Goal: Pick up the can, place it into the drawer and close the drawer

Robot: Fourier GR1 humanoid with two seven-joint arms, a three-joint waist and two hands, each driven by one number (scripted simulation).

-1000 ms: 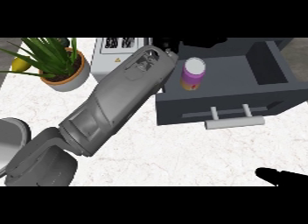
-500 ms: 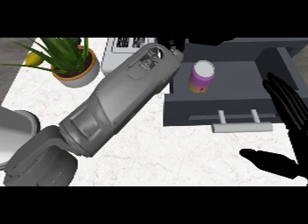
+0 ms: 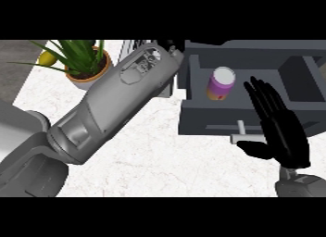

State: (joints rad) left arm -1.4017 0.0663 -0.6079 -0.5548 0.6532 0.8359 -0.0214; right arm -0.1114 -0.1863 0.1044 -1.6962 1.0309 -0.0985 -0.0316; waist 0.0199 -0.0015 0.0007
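Observation:
A purple can (image 3: 220, 85) with a white lid and an orange band stands upright inside the open dark grey drawer (image 3: 309, 78). The drawer's pale handle (image 3: 242, 133) shows at its front, partly covered by my right hand (image 3: 282, 132). That hand is open, fingers straight and pointing up, held over the drawer's front right part, just right of the can and apart from it. My left forearm (image 3: 118, 102) stretches diagonally from the lower left to the drawer's back left corner. The left hand itself is mostly cut off by the picture's top edge.
A potted green plant (image 3: 80, 65) stands at the back left with a yellow fruit (image 3: 48, 58) beside it. A white appliance (image 3: 169, 88) lies behind the left forearm. The white marble counter (image 3: 159, 157) spreads in front of the drawer.
My right hand has risen from the lower right and moved left, over the drawer's front. The view has shifted, so the drawer and can appear further right. The can stays in the drawer.

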